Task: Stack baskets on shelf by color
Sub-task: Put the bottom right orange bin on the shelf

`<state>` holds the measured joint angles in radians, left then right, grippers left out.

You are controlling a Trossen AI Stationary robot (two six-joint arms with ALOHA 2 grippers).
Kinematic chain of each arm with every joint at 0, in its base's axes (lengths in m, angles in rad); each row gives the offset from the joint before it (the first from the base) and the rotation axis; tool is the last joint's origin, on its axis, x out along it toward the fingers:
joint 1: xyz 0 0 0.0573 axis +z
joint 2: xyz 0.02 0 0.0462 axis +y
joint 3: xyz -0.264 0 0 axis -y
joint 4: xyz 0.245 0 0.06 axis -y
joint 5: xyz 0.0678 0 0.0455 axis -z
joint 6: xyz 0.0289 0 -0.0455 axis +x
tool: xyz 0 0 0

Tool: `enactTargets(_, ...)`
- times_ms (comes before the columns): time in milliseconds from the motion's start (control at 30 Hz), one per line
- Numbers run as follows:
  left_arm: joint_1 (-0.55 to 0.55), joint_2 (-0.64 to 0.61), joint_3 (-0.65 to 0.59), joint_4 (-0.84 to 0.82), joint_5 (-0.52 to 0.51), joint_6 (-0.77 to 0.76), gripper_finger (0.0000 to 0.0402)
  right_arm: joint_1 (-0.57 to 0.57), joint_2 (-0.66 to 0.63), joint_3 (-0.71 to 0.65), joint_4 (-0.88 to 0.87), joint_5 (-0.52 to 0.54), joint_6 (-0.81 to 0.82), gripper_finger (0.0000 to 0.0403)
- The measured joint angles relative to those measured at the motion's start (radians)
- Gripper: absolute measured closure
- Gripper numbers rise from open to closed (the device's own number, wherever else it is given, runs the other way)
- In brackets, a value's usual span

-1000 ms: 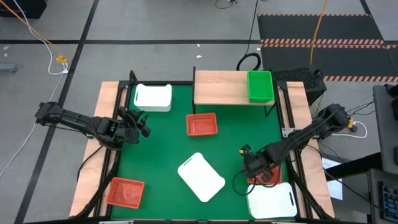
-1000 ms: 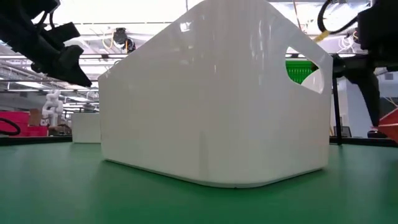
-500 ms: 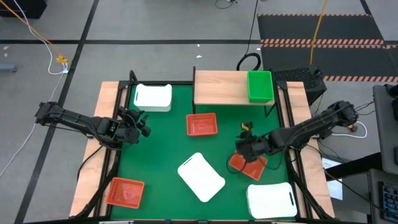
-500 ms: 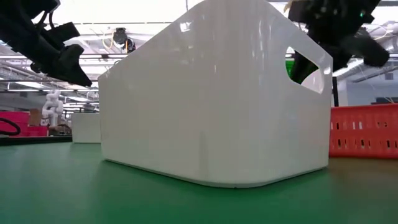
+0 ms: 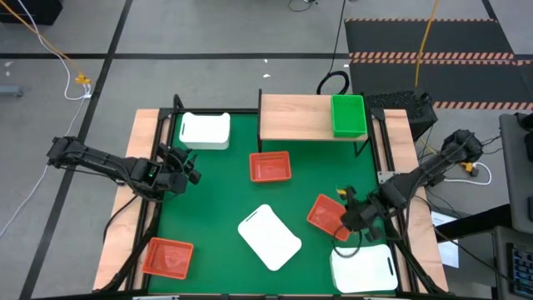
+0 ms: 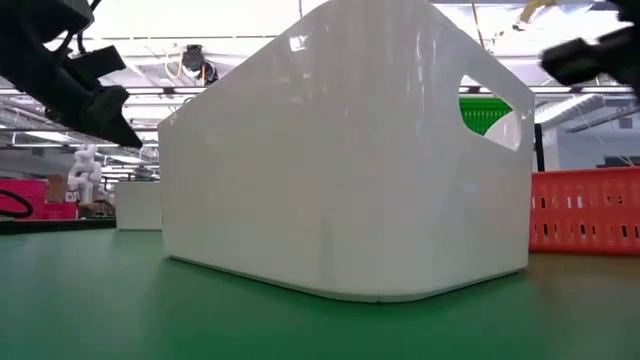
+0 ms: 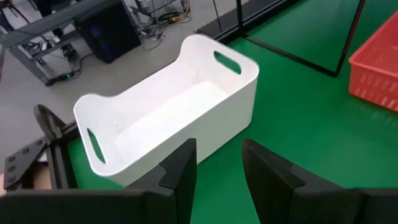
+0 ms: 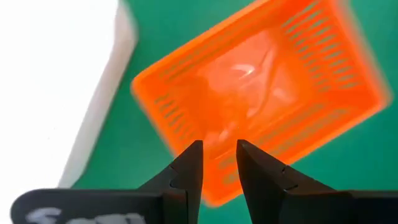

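Looking down on the table [image 5: 208, 196], we see the right gripper [image 5: 348, 218] at the near right, just beside an orange basket [image 5: 326, 214] that lies tilted on the green surface. In the right wrist view the fingers [image 8: 189, 163] stand a little apart with nothing between them, so the pincer is released, and the orange basket [image 8: 261, 102] is under it, next to a white basket [image 8: 59, 87]. That white basket [image 5: 363, 268] lies at the near right corner. The left gripper [image 5: 185, 163] waits at the left edge of the table, its fingers [image 7: 180, 168] also apart and empty, pointing toward the far-left white basket [image 7: 168, 118], which sits at the far left corner [image 5: 205, 130]. A third white basket [image 5: 269, 237] stands upright near the middle and fills the low view [image 6: 340, 160]. A second orange basket [image 5: 270, 167] is in the middle, just in front of the shelf [image 5: 296, 118], and a third one [image 5: 167, 256] is at the near left. The green basket [image 5: 348, 115] stands on the right end of the shelf.
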<state>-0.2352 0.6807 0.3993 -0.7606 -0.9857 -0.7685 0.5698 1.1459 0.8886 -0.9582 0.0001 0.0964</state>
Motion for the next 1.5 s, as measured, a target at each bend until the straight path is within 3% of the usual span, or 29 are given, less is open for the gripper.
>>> enactTargets(200, 0.0, 0.0, -0.01, 0.004, -0.007, -0.016, 0.027, 0.082, 0.07, 0.0, -0.026, 0.002, 0.07, 0.0312)
enactTargets(533, 0.0, 0.0, -0.01, 0.006, -0.017, -0.02, 0.027, 0.107, 0.172, -0.038, -0.013, -0.001, 0.1, 0.0312)
enactTargets(667, 0.0, 0.0, -0.01, 0.007, -0.011, -0.026, 0.027, 0.107, 0.183, -0.038, 0.06, 0.063, 0.09, 0.0314)
enactTargets(833, 0.0, 0.0, -0.01, 0.008, -0.011, -0.027, 0.027, 0.097, 0.183, -0.038, 0.124, 0.079, 0.105, 0.0367)
enactTargets(900, 0.0, 0.0, -0.01, 0.009, -0.011, -0.025, 0.027, 0.082, 0.183, -0.038, 0.123, 0.076, 0.126, 0.0391)
enactTargets(1167, 0.0, 0.0, -0.01, 0.01, -0.011, -0.023, 0.027, -0.007, 0.137, 0.009, 0.165, 0.074, 0.086, 0.0397)
enactTargets(1367, 0.0, 0.0, -0.01, 0.01, -0.022, -0.02, 0.027, -0.134, 0.039, 0.19, 0.278, 0.083, -0.088, 0.04)
enactTargets(1500, 0.0, 0.0, -0.01, 0.014, -0.037, -0.019, 0.027, -0.262, 0.023, 0.309, 0.387, 0.223, -0.289, 0.0401)
